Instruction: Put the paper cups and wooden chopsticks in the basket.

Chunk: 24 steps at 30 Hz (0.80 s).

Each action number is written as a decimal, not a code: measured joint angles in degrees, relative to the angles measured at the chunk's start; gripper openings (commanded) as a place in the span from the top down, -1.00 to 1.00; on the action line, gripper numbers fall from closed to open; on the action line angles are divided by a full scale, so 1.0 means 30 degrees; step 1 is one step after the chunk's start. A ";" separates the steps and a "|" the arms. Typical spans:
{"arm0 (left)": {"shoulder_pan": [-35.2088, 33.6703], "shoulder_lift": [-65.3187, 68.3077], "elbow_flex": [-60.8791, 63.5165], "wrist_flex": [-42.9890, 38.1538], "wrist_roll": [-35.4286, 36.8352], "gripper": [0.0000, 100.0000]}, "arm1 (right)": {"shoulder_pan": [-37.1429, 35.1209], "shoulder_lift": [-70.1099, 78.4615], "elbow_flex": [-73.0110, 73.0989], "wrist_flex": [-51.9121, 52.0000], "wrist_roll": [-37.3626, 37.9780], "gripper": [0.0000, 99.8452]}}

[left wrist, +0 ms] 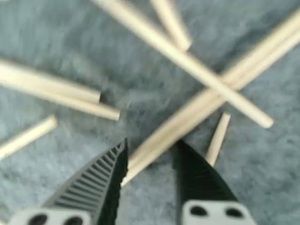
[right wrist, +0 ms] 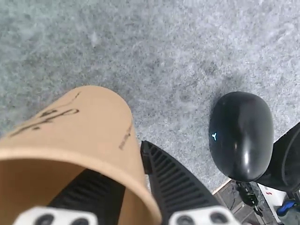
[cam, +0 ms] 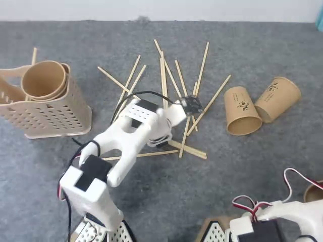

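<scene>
Several wooden chopsticks (cam: pixel 174 85) lie crossed on the grey carpet at mid-table. My left gripper (left wrist: pixel 151 152) is open just above them, and a pair of chopsticks (left wrist: pixel 187 117) runs between its fingertips. The left arm (cam: pixel 136 131) stretches from the front toward that pile. My right gripper (right wrist: pixel 126 164) is shut on a paper cup (right wrist: pixel 75 136), one finger inside the rim and one outside; that cup (cam: pixel 314 192) shows at the right edge. Two more paper cups (cam: pixel 242 110) (cam: pixel 277 97) lie on their sides at the right. The beige basket (cam: pixel 48 118) at the left holds nested cups (cam: pixel 44 79).
A chopstick (cam: pixel 34 55) stands in the basket's back corner. A black rounded object (right wrist: pixel 241 136) lies on the carpet beside the right gripper, near the table's edge. Open carpet lies between the pile and the arm bases.
</scene>
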 measured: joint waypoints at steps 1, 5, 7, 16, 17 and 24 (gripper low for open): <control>0.0000 0.0117 -0.0147 0.0059 0.0029 0.97 | 0.0000 0.0000 0.0000 0.0000 0.0000 0.98; 0.0234 0.0147 -0.0322 0.0645 -0.0029 0.97 | 0.0000 0.0000 0.0000 0.0000 0.0000 0.98; 0.0293 0.0147 -0.0557 0.1377 -0.0029 0.97 | 0.0000 0.0000 0.0000 0.0000 0.0000 0.98; -0.0117 -0.4220 -0.0967 0.5187 0.0176 0.97 | -0.0059 0.0000 -0.0176 0.0821 0.0000 0.98; -0.0088 -0.5304 -0.0967 0.5656 0.0176 0.97 | -0.0234 0.0000 -0.0469 0.1407 -0.0029 0.98; -0.0381 -1.3245 -0.0967 0.8586 0.1407 0.97 | -0.2549 0.0000 -0.5187 0.7355 -0.0938 0.98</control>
